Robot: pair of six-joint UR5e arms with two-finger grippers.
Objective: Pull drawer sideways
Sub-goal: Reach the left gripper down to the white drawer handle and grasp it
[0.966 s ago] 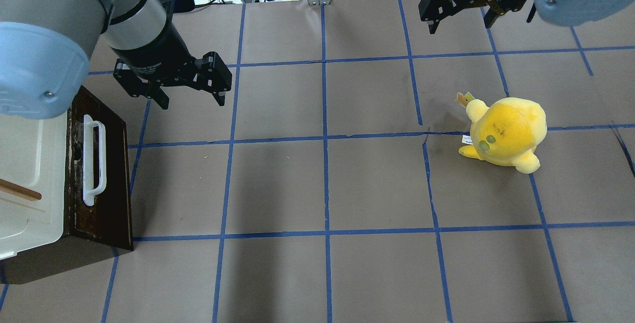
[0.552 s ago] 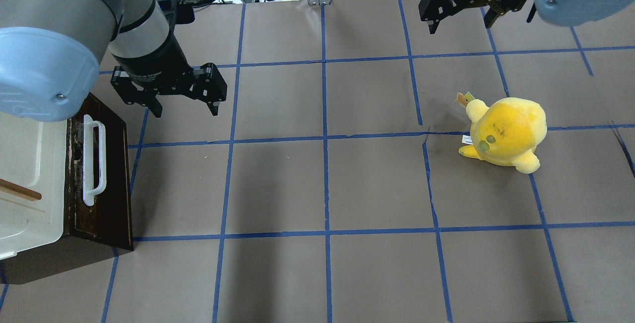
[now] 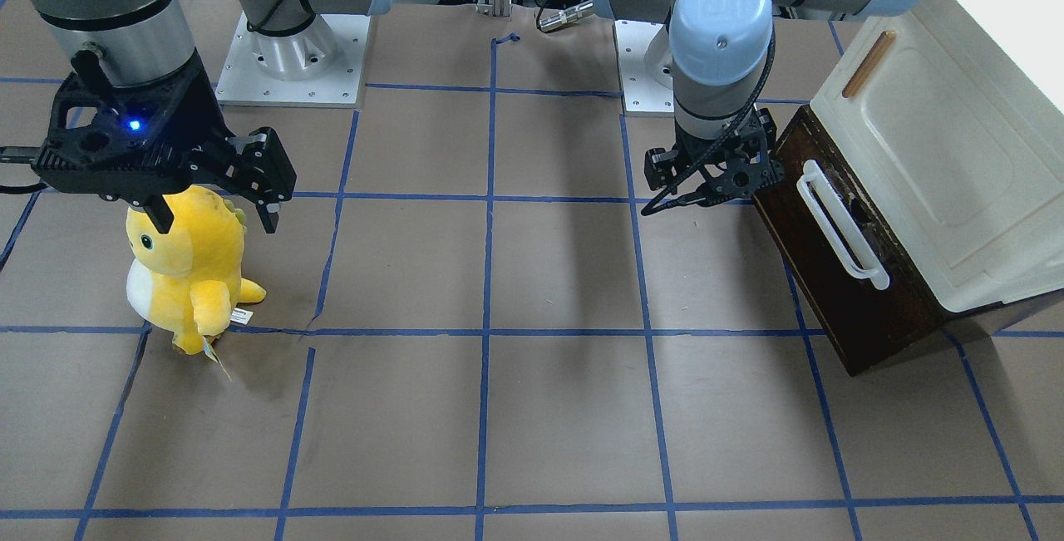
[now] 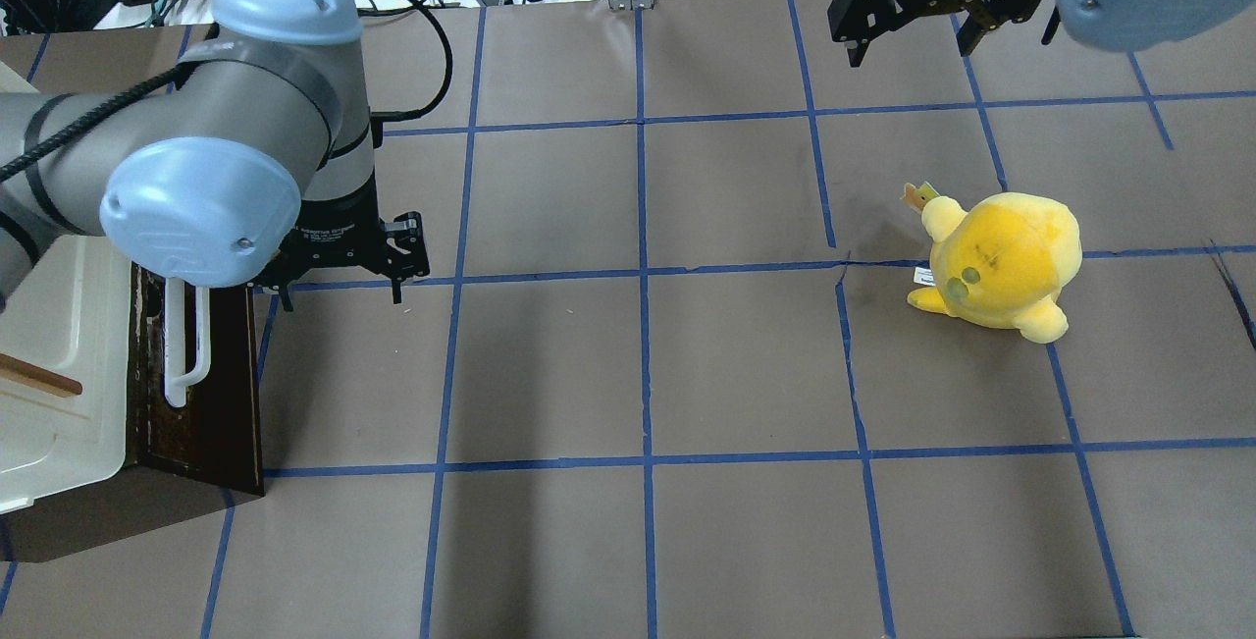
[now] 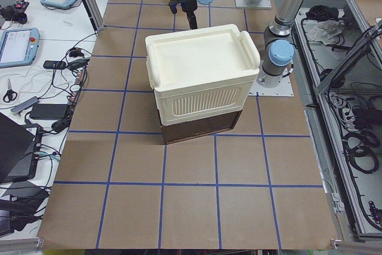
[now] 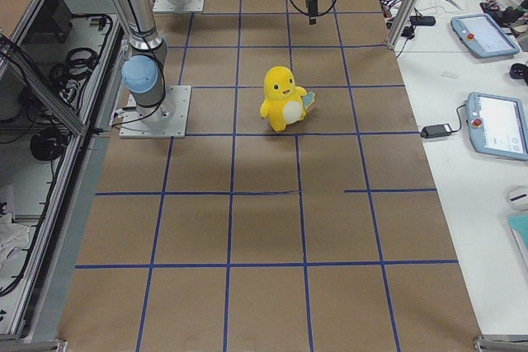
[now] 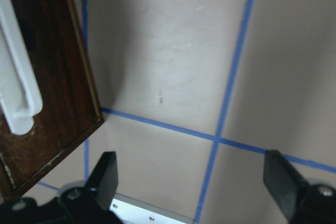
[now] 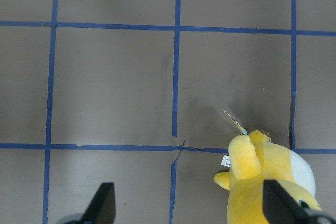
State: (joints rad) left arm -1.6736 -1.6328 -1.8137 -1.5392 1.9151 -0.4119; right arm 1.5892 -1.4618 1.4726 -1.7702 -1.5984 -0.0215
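Note:
The drawer (image 4: 224, 384) has a dark brown front with a long white bar handle (image 4: 184, 349). It sits shut under the cream-white cabinet at the table's left edge. It also shows in the front-facing view (image 3: 819, 275) and the left wrist view (image 7: 58, 77). My left gripper (image 4: 340, 297) is open and empty. It hangs well above the table just right of the drawer front's far end, apart from the handle. In the left wrist view its fingers (image 7: 105, 174) stand wide. My right gripper (image 4: 908, 48) is open and empty, high at the far right.
The cream-white cabinet (image 3: 939, 159) with a small brown handle (image 3: 867, 65) lies over the drawer. A yellow plush toy (image 4: 1001, 261) stands on the right half of the table, below my right gripper (image 3: 216, 217). Blue tape lines grid the brown table.
My left arm has swung down and toward the drawer. Its gripper dropped from the far-left grid square to beside the drawer front's far end, still open. The right arm has not moved.

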